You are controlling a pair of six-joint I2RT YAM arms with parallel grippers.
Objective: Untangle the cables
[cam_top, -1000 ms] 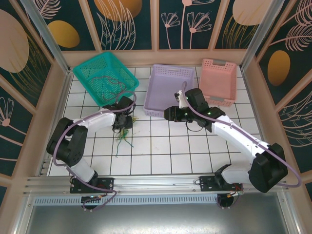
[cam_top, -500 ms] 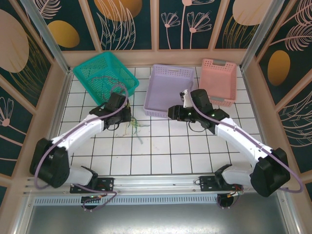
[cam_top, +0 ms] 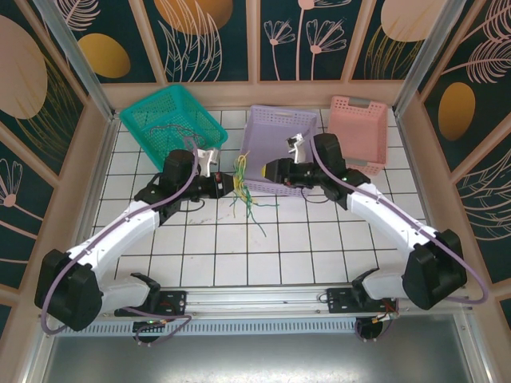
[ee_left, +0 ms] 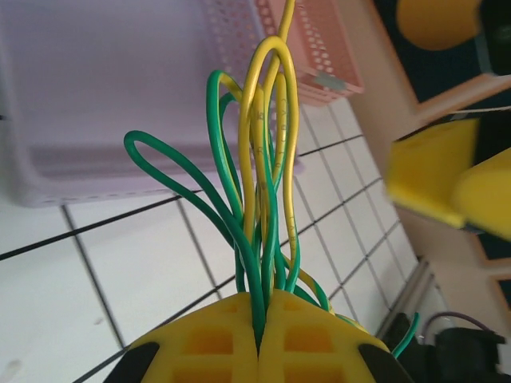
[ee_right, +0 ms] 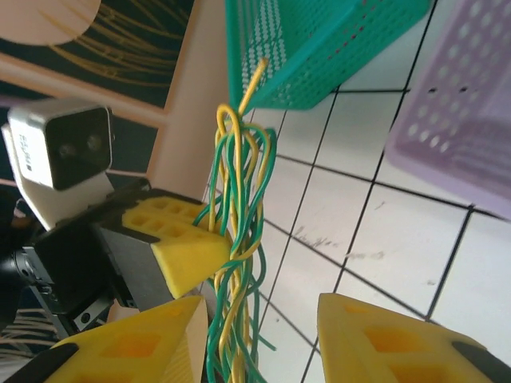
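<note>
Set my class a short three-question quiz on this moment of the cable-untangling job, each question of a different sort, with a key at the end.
1. True or false: the left gripper is shut on the bundle of thin green and yellow wires.
2. Pick one: the right gripper is A) shut on the bundle, B) open, facing the bundle, C) shut on a basket rim.
3. Fill in: dark thin cables lie in the ___ plastic mesh basket at the back left.
Key: 1 true; 2 B; 3 teal.
</note>
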